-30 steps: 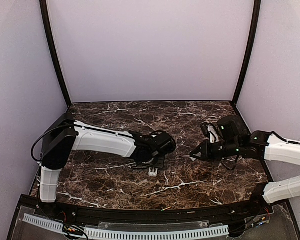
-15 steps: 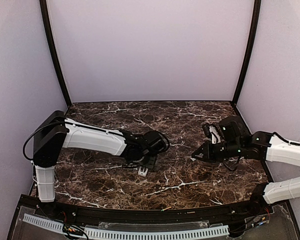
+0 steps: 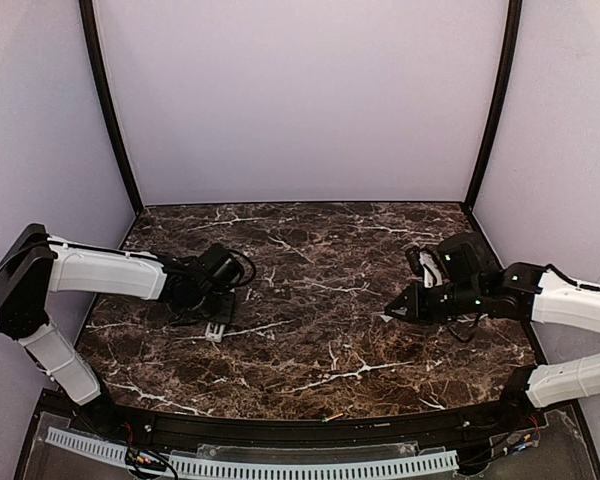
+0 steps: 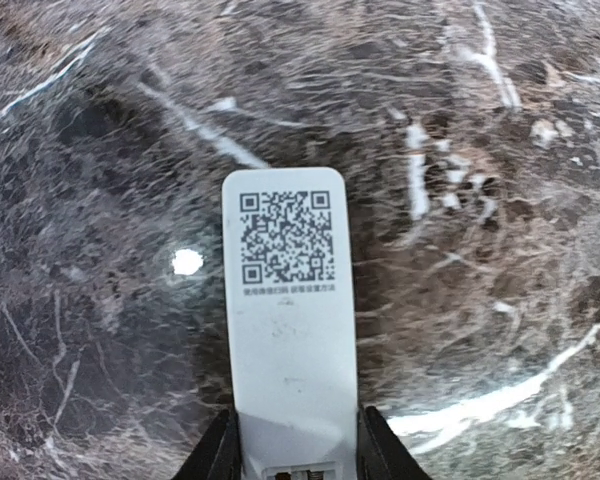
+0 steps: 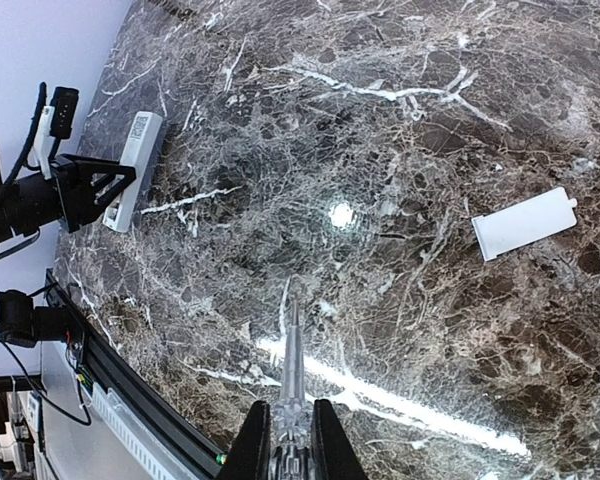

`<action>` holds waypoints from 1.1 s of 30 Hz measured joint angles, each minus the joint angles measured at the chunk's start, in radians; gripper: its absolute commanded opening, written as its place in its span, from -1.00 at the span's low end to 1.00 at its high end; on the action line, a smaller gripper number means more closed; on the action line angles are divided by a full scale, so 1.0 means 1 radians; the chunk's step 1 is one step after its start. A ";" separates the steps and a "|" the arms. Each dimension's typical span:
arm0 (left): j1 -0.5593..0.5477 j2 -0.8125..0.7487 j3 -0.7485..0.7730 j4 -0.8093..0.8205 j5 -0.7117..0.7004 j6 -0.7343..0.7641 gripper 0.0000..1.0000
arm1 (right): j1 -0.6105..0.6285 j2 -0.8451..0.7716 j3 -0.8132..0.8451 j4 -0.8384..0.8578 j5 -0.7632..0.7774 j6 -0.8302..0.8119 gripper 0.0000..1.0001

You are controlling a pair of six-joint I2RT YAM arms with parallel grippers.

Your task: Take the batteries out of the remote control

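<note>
Pinches left jaws around the middle of the remote control [image 4: 290, 330], far left of table [image 3: 380, 250], right jaws on a thin grey stick [image 5: 293, 370]; batteries unseen.

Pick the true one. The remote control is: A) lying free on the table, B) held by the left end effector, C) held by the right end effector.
B: the left wrist view shows the remote control clamped in the left end effector, while the right end effector holds only a thin grey stick.
</note>
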 measured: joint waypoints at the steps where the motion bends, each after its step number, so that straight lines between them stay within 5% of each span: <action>1: 0.016 -0.014 -0.023 0.007 0.003 0.003 -0.28 | 0.000 0.006 0.000 0.000 0.000 0.000 -1.00; 9: 0.106 -0.076 -0.151 0.080 0.045 0.020 -0.05 | 0.000 0.050 0.004 0.000 0.000 -0.002 -1.00; 17: 0.116 -0.102 -0.198 0.108 0.077 0.077 0.91 | 0.000 0.085 0.023 0.005 -0.043 -0.021 -1.00; 25: 0.115 -0.265 -0.167 0.106 0.079 0.214 0.93 | 0.000 0.217 0.127 0.008 -0.220 -0.102 -1.00; 33: 0.024 -0.282 -0.135 0.235 0.254 0.391 0.79 | 0.000 0.381 0.253 0.003 -0.436 -0.192 -1.00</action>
